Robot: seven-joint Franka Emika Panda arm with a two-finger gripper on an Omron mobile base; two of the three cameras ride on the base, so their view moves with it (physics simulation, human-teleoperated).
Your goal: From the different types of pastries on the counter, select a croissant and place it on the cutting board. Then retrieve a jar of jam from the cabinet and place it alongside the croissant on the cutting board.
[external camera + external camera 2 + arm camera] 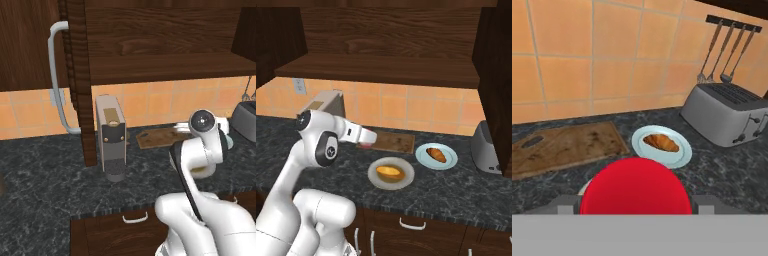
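Two-finger gripper [368, 138] clamped on tiny red-lidded jam jar [635, 186], hovering by brown wooden cutting board [564, 146]. Brown-orange croissant [661, 142] still on pale-blue plate [679, 156], off board. Risk: jar dropped short, or croissant step skipped lol.

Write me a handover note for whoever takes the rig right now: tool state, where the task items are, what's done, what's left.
Tool: shut on the jar of jam, carried low over the counter at the near left end of the cutting board.
Croissant: on its light blue plate, right of the board, not moved yet.
Rounder golden pastry: on the grey plate in front of the board.
Cabinet: door open, shelf looks bare.
Done: jam retrieved.
Left: set the jar on the board, then put the croissant beside it.
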